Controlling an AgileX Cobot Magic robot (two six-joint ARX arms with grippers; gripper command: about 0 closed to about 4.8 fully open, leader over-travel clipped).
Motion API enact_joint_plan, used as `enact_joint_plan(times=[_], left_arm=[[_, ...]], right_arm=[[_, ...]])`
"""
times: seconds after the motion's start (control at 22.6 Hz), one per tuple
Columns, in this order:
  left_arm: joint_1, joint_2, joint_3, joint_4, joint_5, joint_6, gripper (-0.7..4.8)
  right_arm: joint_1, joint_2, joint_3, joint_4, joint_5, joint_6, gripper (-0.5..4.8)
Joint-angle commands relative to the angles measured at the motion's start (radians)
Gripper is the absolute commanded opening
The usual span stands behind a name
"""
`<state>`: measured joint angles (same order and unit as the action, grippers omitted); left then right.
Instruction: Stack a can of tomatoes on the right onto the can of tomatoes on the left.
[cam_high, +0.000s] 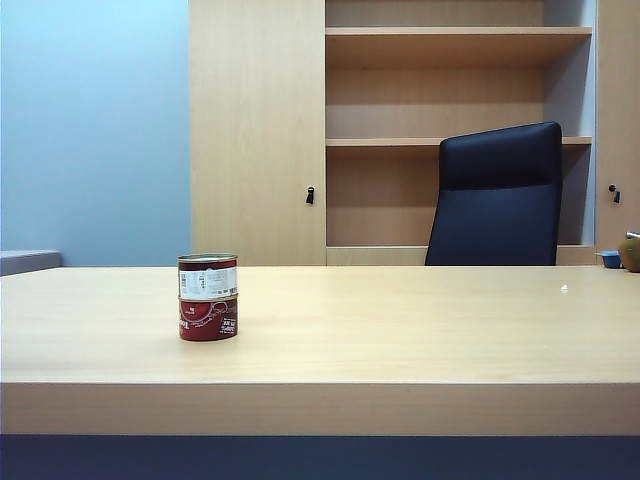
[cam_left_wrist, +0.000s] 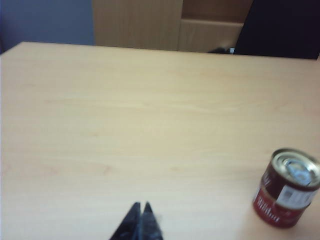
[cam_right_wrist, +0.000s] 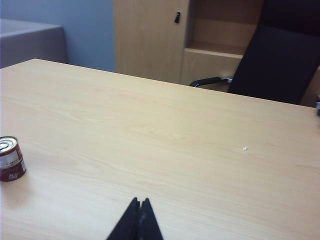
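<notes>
Both arms hidden; can labels (cam_high: 208, 298) unreadable.

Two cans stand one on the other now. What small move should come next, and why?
Probably none beyond keeping both arms pulled back. The upper can sits squarely on the lower can, nothing touching it. The left end effector and right end effector are both shut, empty and away from the stack.

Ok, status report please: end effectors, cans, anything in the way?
Left end effector shut, empty. Right end effector shut, empty. Cans stacked. Nothing in the way.
</notes>
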<state>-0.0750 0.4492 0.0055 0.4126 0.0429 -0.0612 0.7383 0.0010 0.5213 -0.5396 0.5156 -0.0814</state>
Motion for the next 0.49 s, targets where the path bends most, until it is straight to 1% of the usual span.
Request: enact_joint_plan(times=[0.04,0.09,0.13,0.18,0.22,0.27,0.31,0.4,0.49], left_arm=[[-0.001,-0.127,0.004,-0.087,-0.002,0.001,-0.05],[-0.001,-0.156,0.004,-0.108,-0.002,0.002,-0.05],[-0.001,-0.230,0.004,-0.185,-0.002,0.010,-0.05],[-0.001,-0.264,0.004,-0.230,-0.003,0.011,-0.05],[-0.001,-0.341,0.004,-0.343,-0.011,0.013,-0.05],[-0.001,-0.375,0.004,-0.393,-0.022,0.012,-0.05],[0.000,-0.436,0.004,-0.478,-0.025,0.013,-0.05],[0.000,-0.446,0.004,-0.525,-0.047,0.032,-0.05],[0.000,-0.446,0.004,-0.553,-0.092,0.055,-0.05]], right_arm=[[0.000,-0.002,0.005,0.013,0.005,0.003,0.00],[-0.002,-0.002,0.005,0.013,0.005,0.003,0.00],[-0.001,-0.002,0.005,0.012,0.000,0.003,0.00],[-0.001,-0.002,0.005,0.013,0.001,0.003,0.00],[-0.002,-0.002,0.005,0.012,0.006,0.003,0.00],[-0.002,-0.002,0.005,0.012,0.005,0.003,0.00],[-0.001,-0.002,0.005,0.012,0.005,0.003,0.00],[-0.002,-0.002,0.005,0.012,0.006,0.003,0.00],[-0.001,-0.002,0.005,0.012,0.004,0.003,0.00]])
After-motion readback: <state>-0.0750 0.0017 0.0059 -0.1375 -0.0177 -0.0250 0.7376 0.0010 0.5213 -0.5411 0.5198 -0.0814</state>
